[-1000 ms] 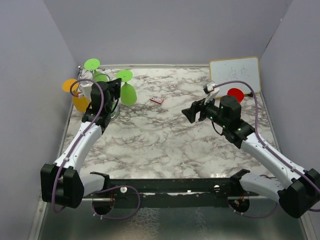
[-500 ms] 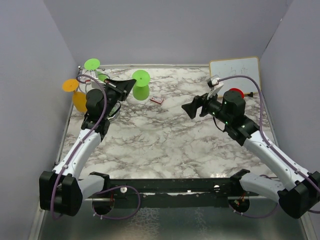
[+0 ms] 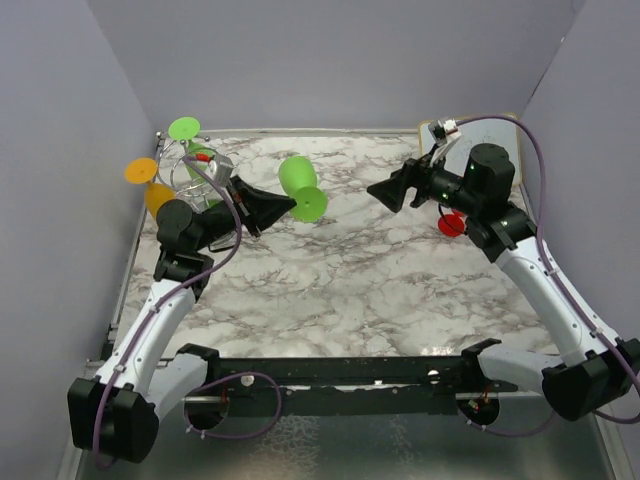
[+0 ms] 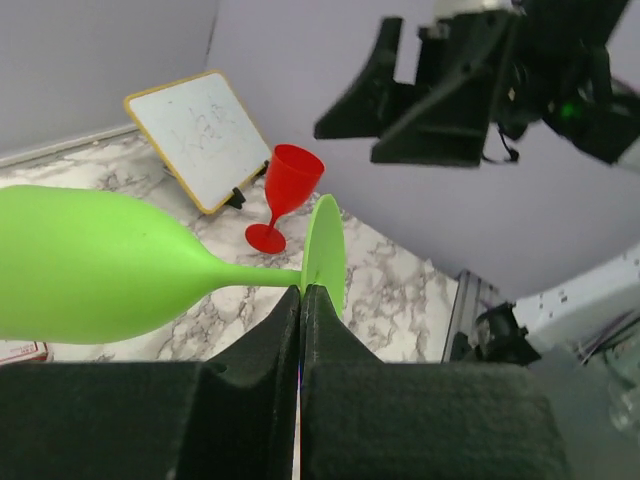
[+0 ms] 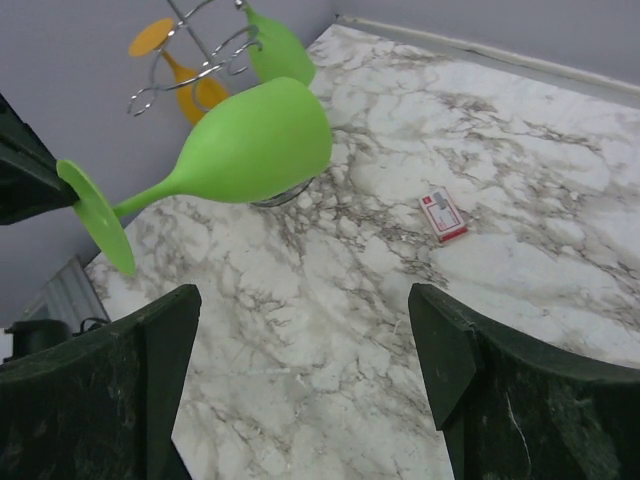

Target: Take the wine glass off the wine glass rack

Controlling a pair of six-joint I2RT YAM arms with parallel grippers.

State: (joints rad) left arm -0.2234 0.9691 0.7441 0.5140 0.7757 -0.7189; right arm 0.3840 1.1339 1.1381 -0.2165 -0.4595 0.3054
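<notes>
My left gripper [image 3: 287, 204] is shut on the rim of the foot of a green wine glass [image 3: 302, 186]. It holds the glass on its side in the air, clear of the wine glass rack [image 3: 196, 170]. The left wrist view shows the jaws [image 4: 302, 292] closed at the foot, with the bowl [image 4: 80, 265] pointing left. The silver wire rack stands at the back left and still holds an orange glass [image 3: 142, 171] and another green glass [image 3: 185, 128]. My right gripper [image 3: 381, 190] is open and empty, raised over the table and facing the held glass [image 5: 250, 145].
A red wine glass [image 3: 450, 223] stands on the marble table under my right arm, and it also shows in the left wrist view [image 4: 287, 190]. A white board [image 4: 200, 135] leans at the back right. A small red and white box [image 5: 443, 213] lies mid-table.
My left gripper has pulled the green glass off the rack and swung it right, toward the middle, tipping it sideways. My right arm has lifted and moved back, uncovering the red glass.
</notes>
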